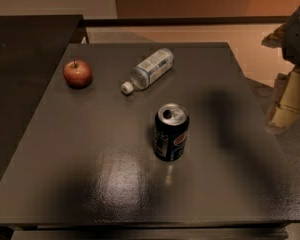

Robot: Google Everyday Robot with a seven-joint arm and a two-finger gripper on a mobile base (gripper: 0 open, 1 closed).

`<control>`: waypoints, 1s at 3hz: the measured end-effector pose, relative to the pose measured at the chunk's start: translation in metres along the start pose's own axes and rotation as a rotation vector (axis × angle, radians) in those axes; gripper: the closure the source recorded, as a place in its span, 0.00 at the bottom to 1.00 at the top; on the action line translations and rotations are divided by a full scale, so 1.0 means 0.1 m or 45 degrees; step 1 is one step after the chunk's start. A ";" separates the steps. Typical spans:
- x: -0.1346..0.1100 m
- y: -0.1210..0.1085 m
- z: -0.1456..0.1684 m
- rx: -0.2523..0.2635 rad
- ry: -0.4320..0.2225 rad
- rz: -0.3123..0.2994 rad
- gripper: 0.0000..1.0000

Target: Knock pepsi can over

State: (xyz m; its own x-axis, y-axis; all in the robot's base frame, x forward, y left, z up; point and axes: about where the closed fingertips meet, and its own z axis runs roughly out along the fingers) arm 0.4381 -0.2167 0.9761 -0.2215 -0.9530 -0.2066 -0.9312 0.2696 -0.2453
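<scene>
The pepsi can (171, 132) stands upright on the dark grey table (65, 154), a little right of its middle, with its silver opened top facing up and its logo toward the front right. My gripper (289, 100) is at the right edge of the view, past the table's right side. It is well to the right of the can and apart from it, and part of it is cut off by the frame.
A clear plastic bottle (151, 69) with a white cap lies on its side at the back of the table. A red apple (77, 73) sits at the back left. A second dark surface (20, 59) adjoins on the left. Tan floor lies behind and to the right.
</scene>
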 end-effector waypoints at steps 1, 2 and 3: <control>0.00 0.00 0.00 0.000 0.000 0.000 0.00; -0.07 0.05 0.07 -0.034 -0.083 -0.006 0.00; -0.25 0.14 0.26 -0.090 -0.252 -0.009 0.00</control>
State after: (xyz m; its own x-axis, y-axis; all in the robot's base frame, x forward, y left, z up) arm 0.4379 -0.1854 0.9533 -0.1604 -0.9073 -0.3888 -0.9521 0.2461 -0.1815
